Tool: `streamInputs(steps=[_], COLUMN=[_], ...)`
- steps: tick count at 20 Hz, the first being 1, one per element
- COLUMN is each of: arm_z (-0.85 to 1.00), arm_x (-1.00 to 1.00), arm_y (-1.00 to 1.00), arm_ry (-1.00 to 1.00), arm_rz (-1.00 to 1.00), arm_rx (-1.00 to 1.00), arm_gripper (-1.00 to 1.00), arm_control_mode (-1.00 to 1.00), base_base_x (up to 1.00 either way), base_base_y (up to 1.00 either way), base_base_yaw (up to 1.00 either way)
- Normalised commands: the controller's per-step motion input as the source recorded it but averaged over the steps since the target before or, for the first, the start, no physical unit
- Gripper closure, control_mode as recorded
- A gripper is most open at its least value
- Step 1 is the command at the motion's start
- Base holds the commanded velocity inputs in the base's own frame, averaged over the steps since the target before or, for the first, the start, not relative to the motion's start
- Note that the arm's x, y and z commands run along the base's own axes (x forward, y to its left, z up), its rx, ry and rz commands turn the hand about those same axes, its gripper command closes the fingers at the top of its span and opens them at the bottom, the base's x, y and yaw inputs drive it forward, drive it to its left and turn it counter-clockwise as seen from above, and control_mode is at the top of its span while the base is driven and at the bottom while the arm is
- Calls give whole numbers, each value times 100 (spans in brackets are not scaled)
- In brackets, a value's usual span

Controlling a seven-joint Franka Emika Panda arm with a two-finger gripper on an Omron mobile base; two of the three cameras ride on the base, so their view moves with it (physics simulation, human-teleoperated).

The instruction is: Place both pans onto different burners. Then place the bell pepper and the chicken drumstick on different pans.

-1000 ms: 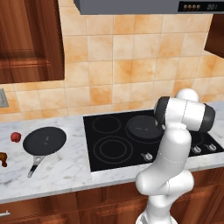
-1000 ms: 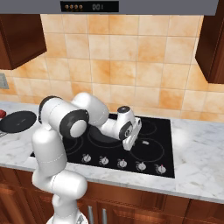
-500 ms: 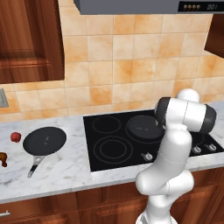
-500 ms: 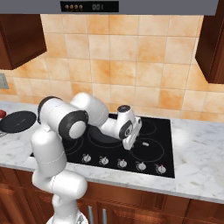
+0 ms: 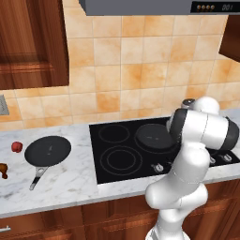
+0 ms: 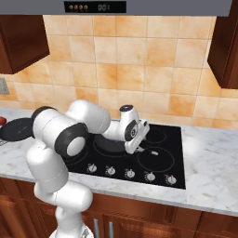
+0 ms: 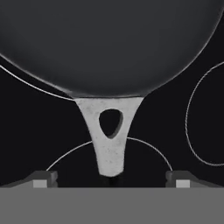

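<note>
One black pan point(image 5: 153, 136) sits on a burner ring on the cooktop point(image 5: 123, 174); it is also seen from the right base point(image 6: 108, 145) and close up in the hand view point(image 7: 109, 43). Its silver handle point(image 7: 109, 140) runs back between my gripper's point(image 7: 111, 179) fingertips point(image 7: 43, 177), which stand wide apart without touching it. The gripper point(image 6: 138, 145) is open just above the handle. The second pan point(image 5: 48, 151) lies on the marble counter at the left, with the red bell pepper point(image 5: 17, 146) and the brown chicken drumstick point(image 5: 3, 169) beside it.
Two bare burner rings point(image 5: 123, 159) lie at the cooktop's left side, another ring point(image 6: 157, 158) at its right. Silver knobs point(image 6: 130, 173) line the front edge. A range hood point(image 5: 154, 6) hangs overhead and wooden cabinets point(image 5: 28, 42) flank it.
The hand has risen above the pan's handle. Both pans, the pepper and the drumstick lie where they were.
</note>
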Motion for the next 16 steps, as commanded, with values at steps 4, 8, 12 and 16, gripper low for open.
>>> streamInputs(steps=[4, 8, 12, 16], arm_z=[27, 28, 14, 1], arm_x=[-13, -22, -30, -25], arm_y=[37, 33, 34, 45], arm_ry=[0, 0, 0, -2], arm_rz=[-20, -26, -33, -35], arm_rx=[0, 2, 6, 5], arm_gripper=[-100, -100, -100, -100], arm_control_mode=[-100, -100, -100, -100], base_base_x=[0, 0, 0, 0], base_base_y=[0, 0, 0, 0], base_base_yaw=[0, 0, 0, 0])
